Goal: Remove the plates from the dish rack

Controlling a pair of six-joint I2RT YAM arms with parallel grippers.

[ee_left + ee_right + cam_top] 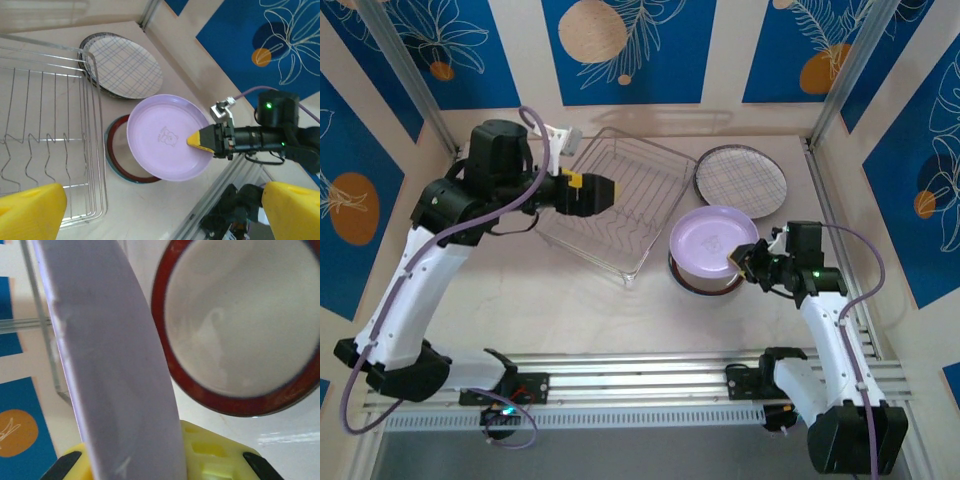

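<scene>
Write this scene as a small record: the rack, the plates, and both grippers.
rack: no plates inside
grid plate: flat, outside rack, at far right
lilac plate: held by its rim over red-rimmed plate
red-rimmed plate: on table, right of rack
left gripper: jaws open, above rack's left side
right gripper: jaws shut on lilac plate

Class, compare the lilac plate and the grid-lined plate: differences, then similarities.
The lilac plate has no lines; the grid-lined plate is white with crossing lines. The lilac plate is gripped at its edge by the right hand; the grid-lined plate lies free. Both are round, outside the dish rack.
</scene>
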